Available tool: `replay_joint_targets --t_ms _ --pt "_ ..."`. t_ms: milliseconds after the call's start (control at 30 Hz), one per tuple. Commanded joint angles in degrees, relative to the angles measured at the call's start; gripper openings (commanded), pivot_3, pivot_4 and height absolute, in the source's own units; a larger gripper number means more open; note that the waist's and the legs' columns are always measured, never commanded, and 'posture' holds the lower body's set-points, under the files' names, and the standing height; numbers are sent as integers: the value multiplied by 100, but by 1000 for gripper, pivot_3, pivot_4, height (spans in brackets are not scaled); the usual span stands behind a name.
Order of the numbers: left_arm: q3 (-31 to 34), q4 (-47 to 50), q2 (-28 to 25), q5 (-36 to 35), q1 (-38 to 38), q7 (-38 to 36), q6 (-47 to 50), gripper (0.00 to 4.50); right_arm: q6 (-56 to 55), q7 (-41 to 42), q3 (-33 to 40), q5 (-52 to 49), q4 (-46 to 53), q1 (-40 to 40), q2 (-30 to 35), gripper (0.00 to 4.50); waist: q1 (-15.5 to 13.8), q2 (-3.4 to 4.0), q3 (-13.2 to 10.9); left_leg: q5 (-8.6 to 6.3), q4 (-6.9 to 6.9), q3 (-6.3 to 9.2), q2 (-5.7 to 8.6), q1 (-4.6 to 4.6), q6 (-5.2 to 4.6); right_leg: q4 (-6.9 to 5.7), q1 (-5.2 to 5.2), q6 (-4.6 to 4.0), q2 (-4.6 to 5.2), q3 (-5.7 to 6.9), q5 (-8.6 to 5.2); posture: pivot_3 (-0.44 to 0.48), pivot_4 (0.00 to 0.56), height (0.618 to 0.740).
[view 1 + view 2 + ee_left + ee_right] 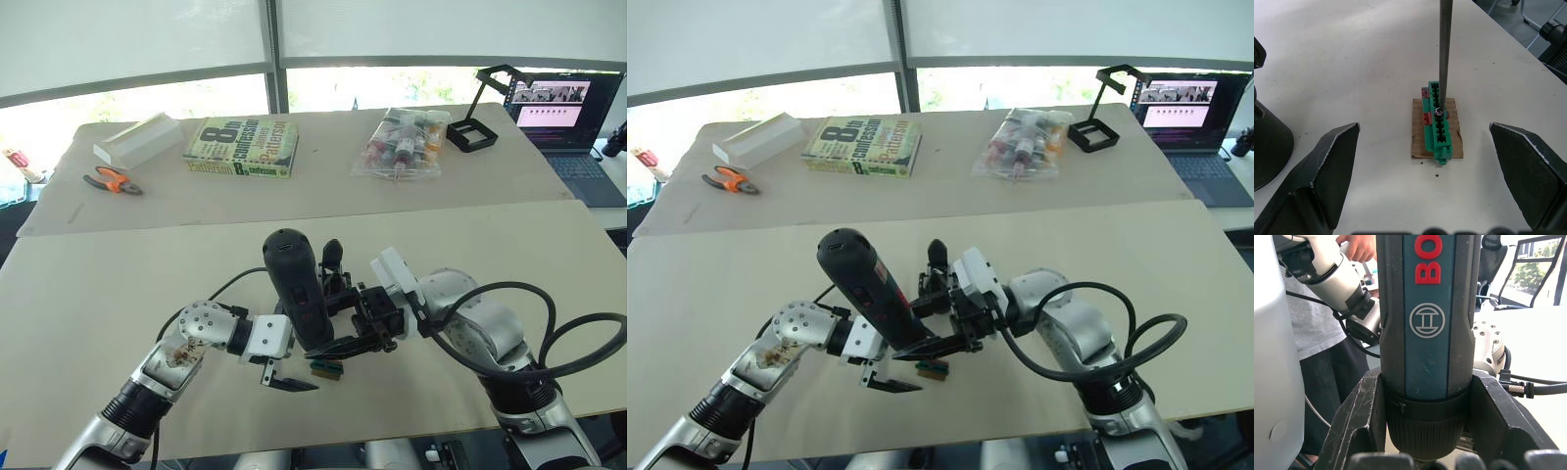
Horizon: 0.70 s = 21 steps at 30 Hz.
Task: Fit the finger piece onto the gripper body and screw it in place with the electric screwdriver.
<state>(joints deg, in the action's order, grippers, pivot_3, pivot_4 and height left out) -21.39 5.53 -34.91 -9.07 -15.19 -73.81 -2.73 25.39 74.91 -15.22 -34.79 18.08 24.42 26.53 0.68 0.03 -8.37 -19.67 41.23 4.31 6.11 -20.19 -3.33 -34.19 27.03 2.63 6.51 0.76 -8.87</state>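
The right gripper is clamped around the electric screwdriver, one black finger pressed against each side of the thick black barrel near its lower collar. The screwdriver stands nearly upright over the near table, its rounded top leaning slightly away from the robot. Its thin metal bit points straight down and its tip rests on a small green terminal block. This block sits on a brown cardboard square lying flat on the table.

The left gripper is spread wide, holding nothing. Its two black fingers lie on either side of the green block, well apart from it, with their tips close to the table surface.

The gripper body stands on the table just behind the screwdriver, on the side away from the robot, with one pointed black finger sticking up. It is partly hidden by the screwdriver and the right gripper. The finger piece cannot be made out as a separate item.

On the far table, beyond the screwdriver, lie a book, a white box, orange-handled pliers, a clear bag of small bottles, and a black stand. A laptop sits to the right of the stand.
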Motion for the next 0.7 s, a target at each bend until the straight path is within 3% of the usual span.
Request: replay_joint_targets --t_ms 33,700 --pt "37 75 -6 -64 -60 -23 -55 4500 -191 56 52 -52 111 127 -46 1893 0 0 0 0 0 0 0 0 0 0 0 0 0 0 0 0 150 740" --pt "63 66 -10 -64 -76 -2 -46 4500 -276 144 62 5 13 144 -47 1893 -1 0 0 0 0 0 0 0 0 0 0 0 0 0 0 0 150 740"
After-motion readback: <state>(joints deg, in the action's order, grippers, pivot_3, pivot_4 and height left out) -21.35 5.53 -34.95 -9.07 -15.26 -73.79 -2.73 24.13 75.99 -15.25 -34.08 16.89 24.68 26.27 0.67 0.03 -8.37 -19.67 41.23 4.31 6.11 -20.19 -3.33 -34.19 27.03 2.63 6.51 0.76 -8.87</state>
